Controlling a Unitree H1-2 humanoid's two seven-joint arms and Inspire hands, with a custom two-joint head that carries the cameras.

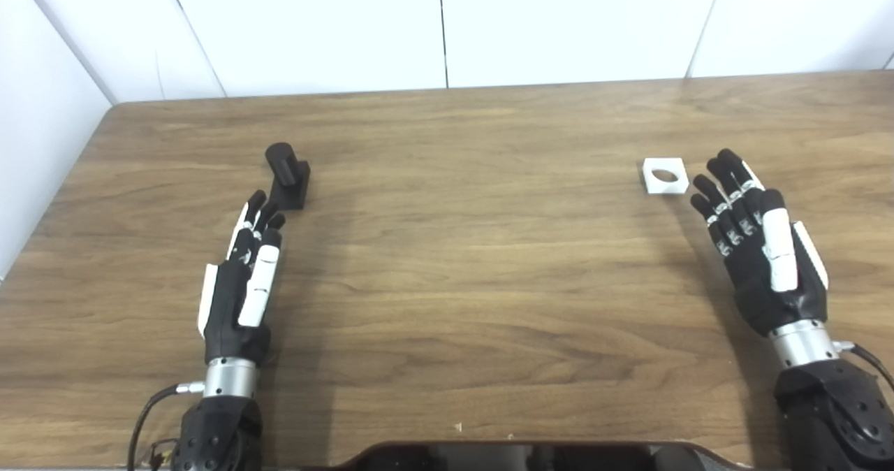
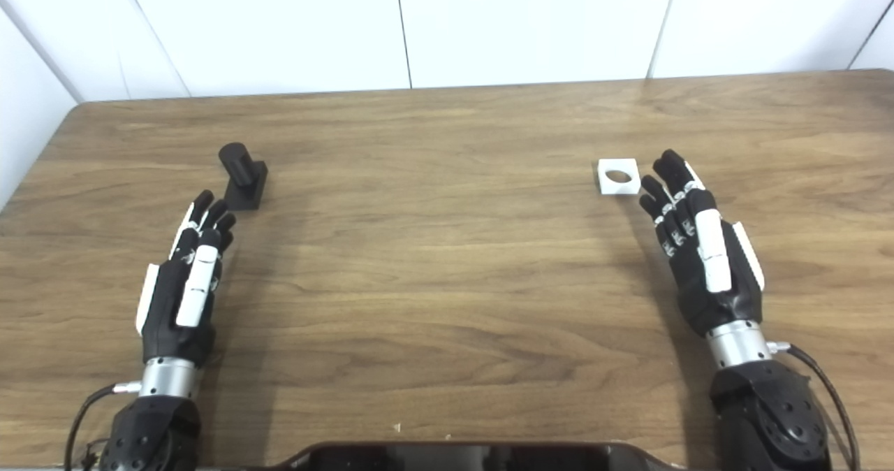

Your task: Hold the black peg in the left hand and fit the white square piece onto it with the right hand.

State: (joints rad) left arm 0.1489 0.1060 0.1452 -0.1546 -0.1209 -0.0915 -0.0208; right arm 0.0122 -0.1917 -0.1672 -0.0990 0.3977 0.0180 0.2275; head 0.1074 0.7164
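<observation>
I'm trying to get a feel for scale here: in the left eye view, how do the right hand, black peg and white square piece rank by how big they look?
1. right hand, by far the largest, though it is also nearest the camera.
2. black peg with its base.
3. white square piece, somewhat smaller than the peg.

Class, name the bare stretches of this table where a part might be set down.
Widest bare patch: table between left hand and right hand. Crowded: black peg by left fingertips, white square piece by right.
</observation>
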